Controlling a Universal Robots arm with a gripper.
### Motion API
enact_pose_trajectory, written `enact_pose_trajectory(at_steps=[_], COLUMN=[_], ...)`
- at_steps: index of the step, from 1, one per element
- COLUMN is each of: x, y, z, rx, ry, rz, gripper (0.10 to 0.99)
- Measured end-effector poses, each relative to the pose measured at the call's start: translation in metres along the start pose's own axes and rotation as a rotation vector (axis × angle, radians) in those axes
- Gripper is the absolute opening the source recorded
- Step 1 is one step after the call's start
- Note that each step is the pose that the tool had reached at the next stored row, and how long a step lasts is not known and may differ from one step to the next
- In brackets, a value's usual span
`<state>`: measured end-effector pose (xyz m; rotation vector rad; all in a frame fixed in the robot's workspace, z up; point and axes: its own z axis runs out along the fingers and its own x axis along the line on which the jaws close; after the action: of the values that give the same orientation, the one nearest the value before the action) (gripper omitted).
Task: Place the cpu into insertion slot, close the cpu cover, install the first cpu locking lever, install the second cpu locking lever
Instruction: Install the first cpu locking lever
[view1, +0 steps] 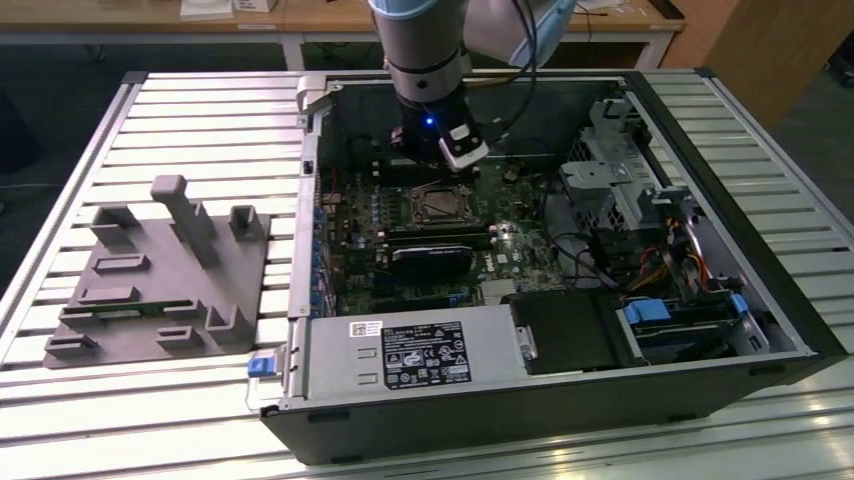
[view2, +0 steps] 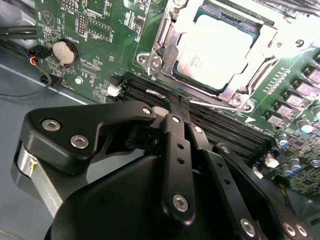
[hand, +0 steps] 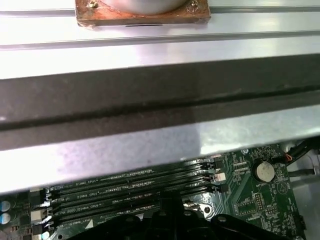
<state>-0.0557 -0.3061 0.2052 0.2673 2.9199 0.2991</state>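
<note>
The cpu (view2: 215, 47), pale silver, lies flat in the insertion slot (view1: 438, 205) on the green board. The silvery cpu cover (view2: 169, 42) lies down around it, and the chip shows through its window. A thin metal lever rod (view2: 220, 107) runs along the socket edge beside the memory slots. My gripper (view2: 179, 102) is shut, its black fingers (view2: 176, 135) pressed together with nothing visible between them. The tips are over the memory slots, close to the near end of that rod. In the exterior view the gripper (view1: 461, 165) hangs just behind the socket.
Long black memory slots (view2: 235, 132) (hand: 135, 190) run beside the socket. A coin battery (view2: 65, 51) (hand: 263, 171) and cables lie nearby. A black card (view1: 430, 262), power supply (view1: 414, 350) and drive cage (view1: 641, 230) crowd the case. A grey fixture (view1: 160, 280) stands outside the case.
</note>
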Motion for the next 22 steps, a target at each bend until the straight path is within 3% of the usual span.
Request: enact_pose_trajectory(at_steps=[7, 11, 22], x=[0.0022, 0.0066, 0.0070], y=[0.0005, 0.0013, 0.0065], z=[0.0019, 0.0019, 0.0059], rx=[0.012, 0.014, 0.021], ry=[-0.0141, -0.0171, -0.0259], rz=[0.063, 0.076, 0.115], gripper=[0.106, 0.106, 0.106])
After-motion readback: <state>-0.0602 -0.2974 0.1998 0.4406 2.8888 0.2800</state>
